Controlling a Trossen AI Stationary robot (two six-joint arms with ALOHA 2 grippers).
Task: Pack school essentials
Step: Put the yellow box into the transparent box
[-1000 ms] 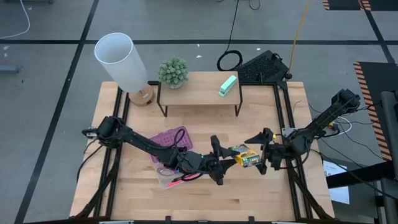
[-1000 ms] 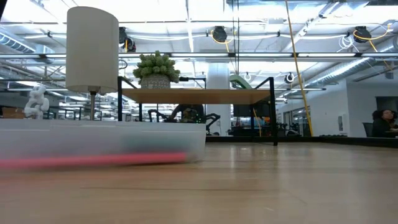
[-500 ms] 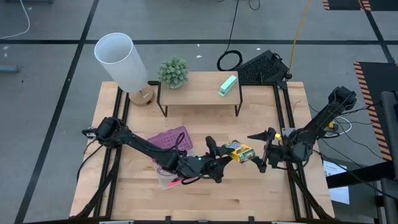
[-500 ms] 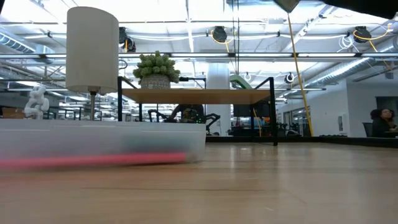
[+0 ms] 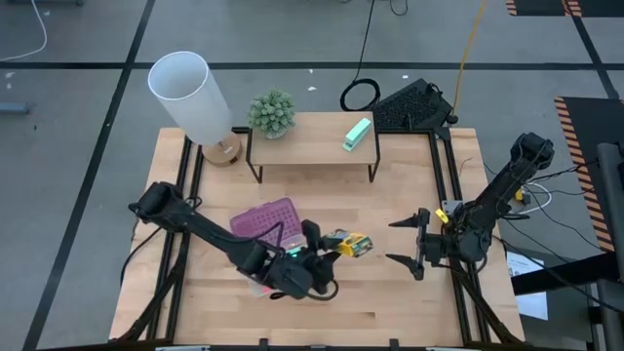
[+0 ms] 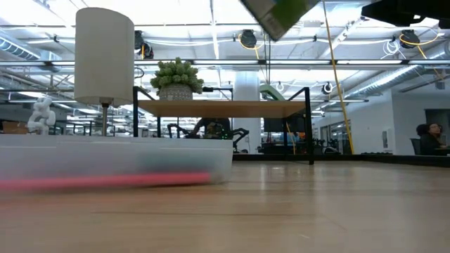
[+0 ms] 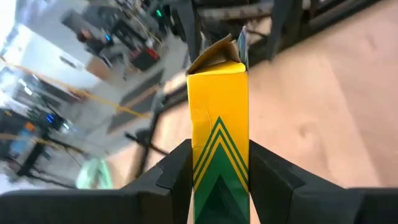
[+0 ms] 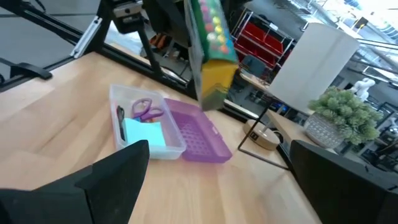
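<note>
1. Near the middle of the table (image 5: pixel 409 302), the yellow-green crayon box (image 5: pixel 351 244) is held clear of the wood by the left gripper (image 5: pixel 327 246), whose two fingers (image 7: pixel 174 177) are pressed against its opposite faces (the torn top flap of the box points away from the wrist).
2. In the low view, only a corner of the box (image 6: pixel 278 14) is seen, high at the upper edge.
3. Toward the table's right edge, the right gripper (image 5: pixel 405 242) is held with its fingers spread wide and nothing between them, well apart from the box.
4. Just left of the held box, the clear case (image 8: pixel 146 127) is seen lying open on the wood, its purple lid (image 5: pixel 265 218) folded out flat beside it.
5. Inside the case, the purple-handled scissors (image 8: pixel 144 109), the blue sticky-note pad (image 8: pixel 143 132) and a pink pencil (image 6: pixel 105 181) are seen; other contents cannot be made out.
</note>
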